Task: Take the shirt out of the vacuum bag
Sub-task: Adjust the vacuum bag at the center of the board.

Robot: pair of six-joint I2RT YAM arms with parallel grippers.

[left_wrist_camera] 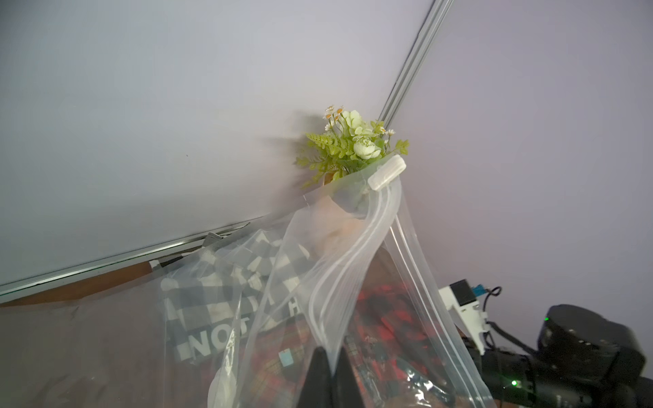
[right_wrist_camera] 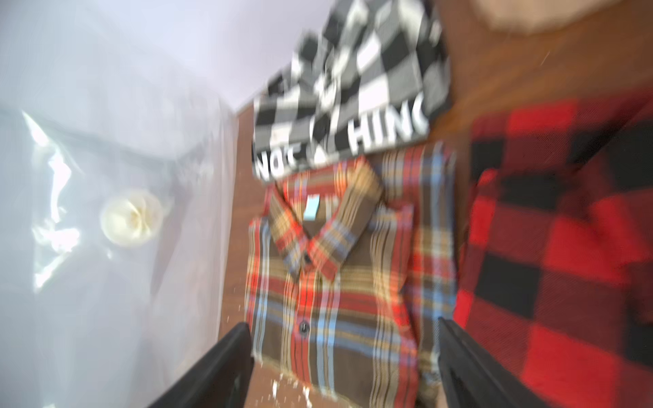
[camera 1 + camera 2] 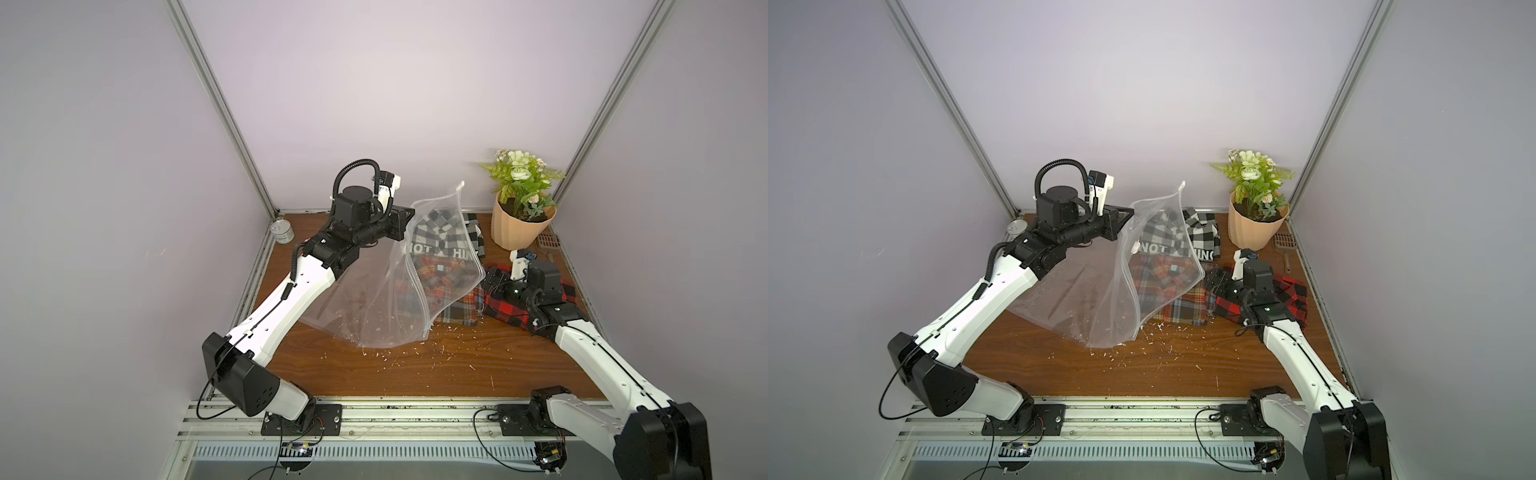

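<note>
Left tool [image 1: 332, 356]: pinched shut on the zip edge of the vacuum bag [image 1: 339, 268], hoisting the mouth so nothing stays inside. Right tool [image 2: 342, 325]: spread wide, empty, above the plaid shirt [image 2: 339, 275], lying out on the surface [image 2: 494, 70]. In both top views: bag held up at one end, apparently empty, shirt beside it.

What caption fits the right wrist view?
Open right gripper faces the brown plaid shirt, which lies outside the clear vacuum bag.

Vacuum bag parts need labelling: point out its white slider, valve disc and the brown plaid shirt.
white slider [image 1: 386, 173]: left wrist view, middle of the clip.
valve disc [image 2: 131, 221]: right wrist view, centre of the disc.
brown plaid shirt [image 2: 339, 282]: right wrist view, chest below the collar.
</note>
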